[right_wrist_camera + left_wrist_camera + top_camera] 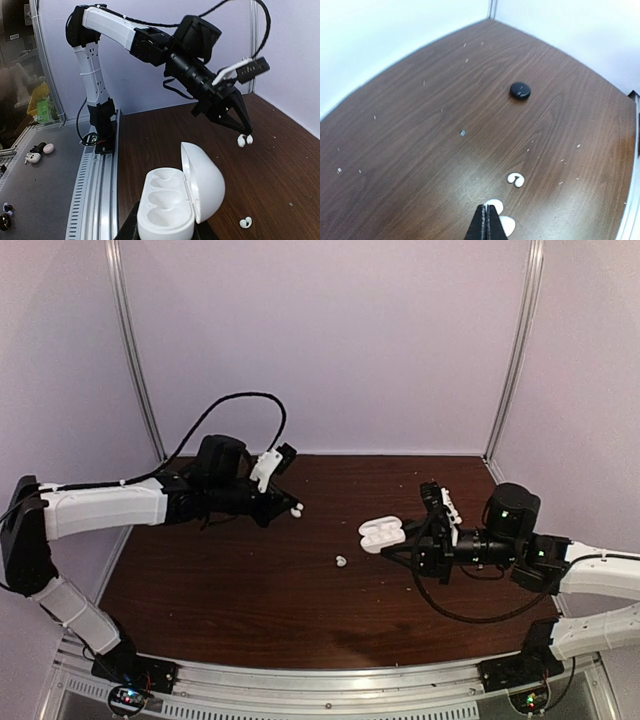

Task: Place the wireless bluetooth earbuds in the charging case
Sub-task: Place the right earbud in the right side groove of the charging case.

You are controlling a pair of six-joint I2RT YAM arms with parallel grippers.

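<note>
My left claw (243,133) is pinched fully shut, its two slim black fingers meeting in a sharp wedge. A white earbud (245,140) hangs from the very tips. It is a glossy little clip, two rounded beads joined by a short curve, and I hold it in the air above the table (250,590). The table is a dark brown board with streaky wood grain and pale specks scattered over it. From my left wrist the two beads show as smooth white ovals just beyond and beside the closed fingertips.

My right claw (408,538) is closed only part way, clamped on the base of the case (167,205). The case is smooth white plastic, egg-shaped, with its domed lid swung open and standing up on its hinge. The base has soft scooped hollows moulded into it. I cannot tell whether it touches the table.

A second earbud (341,561), the same curled white shape, lies on the wood between my two claws, nearer the case. Neither earbud is in the case, and the held one is well apart from it.

A flat, round black puck (520,90) with a glossy finish sits on the table well away from both earbuds.
</note>
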